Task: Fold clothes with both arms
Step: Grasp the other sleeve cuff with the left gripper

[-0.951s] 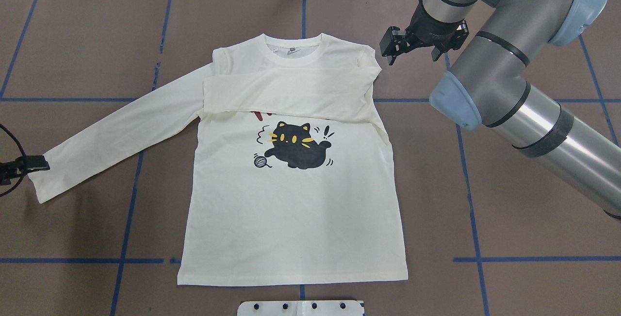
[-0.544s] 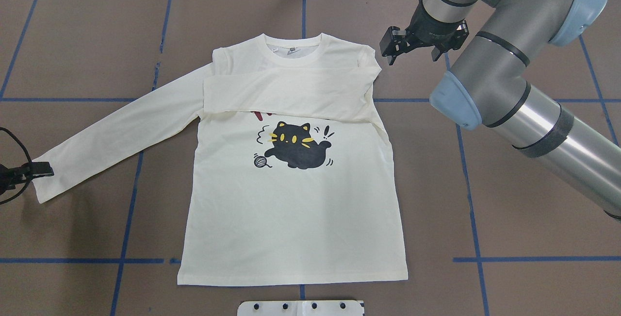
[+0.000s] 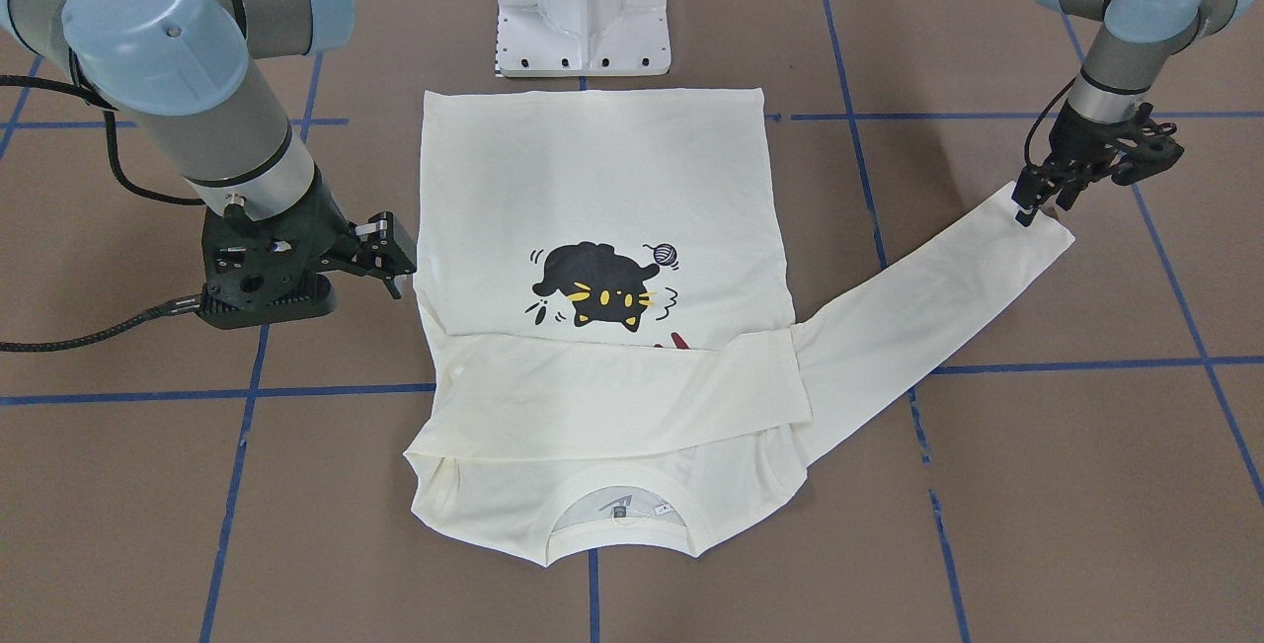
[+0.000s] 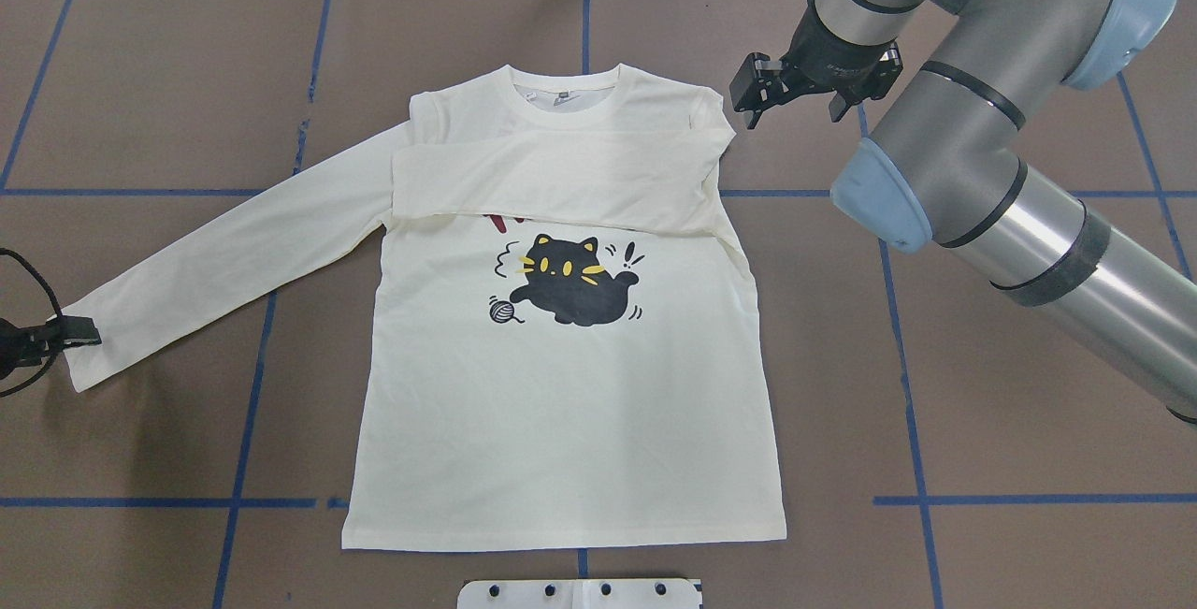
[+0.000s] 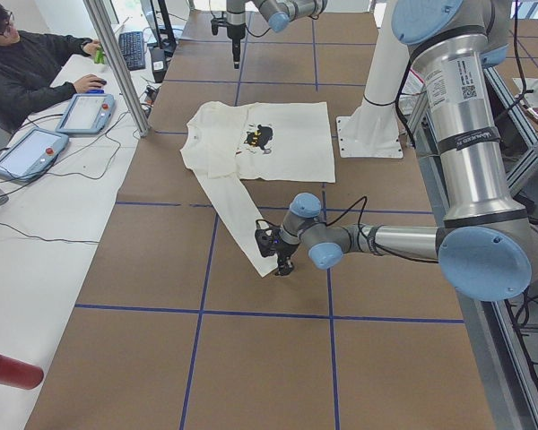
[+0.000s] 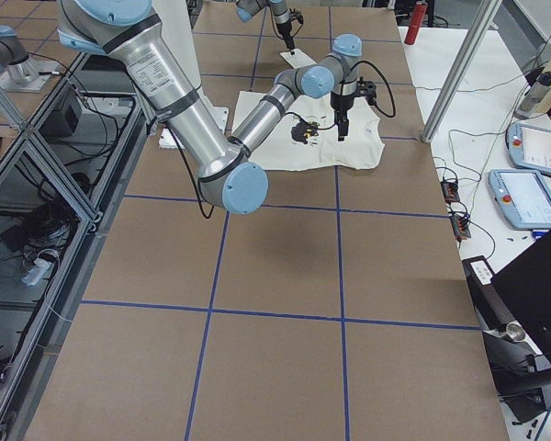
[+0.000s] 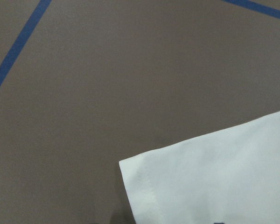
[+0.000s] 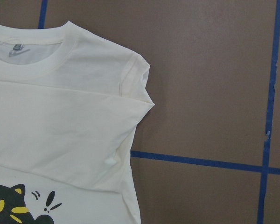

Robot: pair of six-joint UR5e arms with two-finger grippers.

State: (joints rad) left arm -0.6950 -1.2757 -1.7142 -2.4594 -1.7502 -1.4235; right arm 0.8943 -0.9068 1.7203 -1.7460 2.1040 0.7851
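Cream sleeve cuff (image 3: 1052,233) could be slipping free as we are folding, since our black left gripper (image 3: 1034,205) is sitting at its edge and we cannot tell whether it is pinching. Our black right gripper (image 4: 748,96) is hovering spread by the far shoulder. We are seeing the cream long-sleeved cat-print T-shirt (image 4: 561,422) lying flat at the middle of the brown table (image 4: 1029,384), one sleeve folded across its chest.

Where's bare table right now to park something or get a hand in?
Bare table: the strip beyond the collar, the corner between the stretched sleeve and the T-shirt body, and on the robot's right of the hem. Crowded: left gripper at the cuff, right gripper open beside the folded shoulder.
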